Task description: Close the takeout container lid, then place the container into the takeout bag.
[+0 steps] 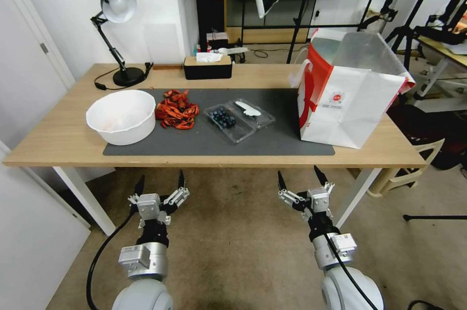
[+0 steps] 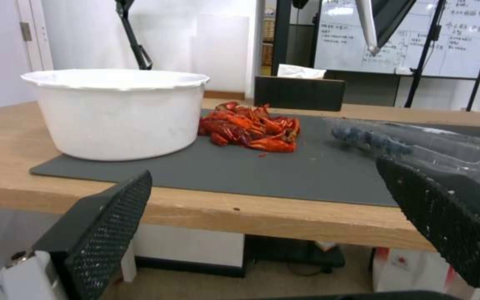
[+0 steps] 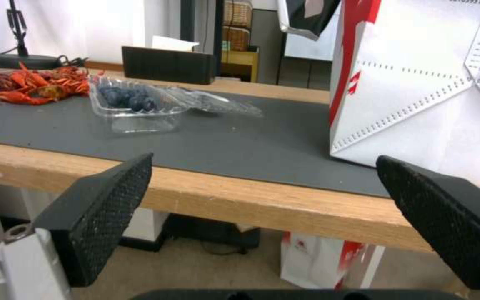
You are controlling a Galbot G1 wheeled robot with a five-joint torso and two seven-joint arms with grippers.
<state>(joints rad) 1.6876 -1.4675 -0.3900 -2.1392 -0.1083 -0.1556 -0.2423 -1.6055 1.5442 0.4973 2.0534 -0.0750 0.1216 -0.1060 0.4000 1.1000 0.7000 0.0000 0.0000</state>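
Head view shows the wooden table (image 1: pixel 58 139) carrying a dark grey mat (image 1: pixel 272 139), and on the mat's right end, at about 2 o'clock from the mat's centre, stands the takeout bag (image 1: pixel 350 100) — upright, mouth open. Next in size, the white bowl (image 1: pixel 121 116) sits at the mat's 9 o'clock end, with a heap of red crayfish (image 1: pixel 177 109) just beside it. Near the mat's middle lies the takeout container (image 1: pixel 224 120), blueberries inside, its lid (image 1: pixel 253 111) folded flat open toward the bag, label up. A black tissue box (image 1: pixel 207 66) rests at 12 o'clock behind the mat.

Both grippers hang below the table's near edge, well apart from the container. The left gripper (image 1: pixel 160 184) sits at roughly 7 o'clock from the container, the right gripper (image 1: pixel 300 182) at about 5 o'clock — each with jaws spread wide and holding nothing.
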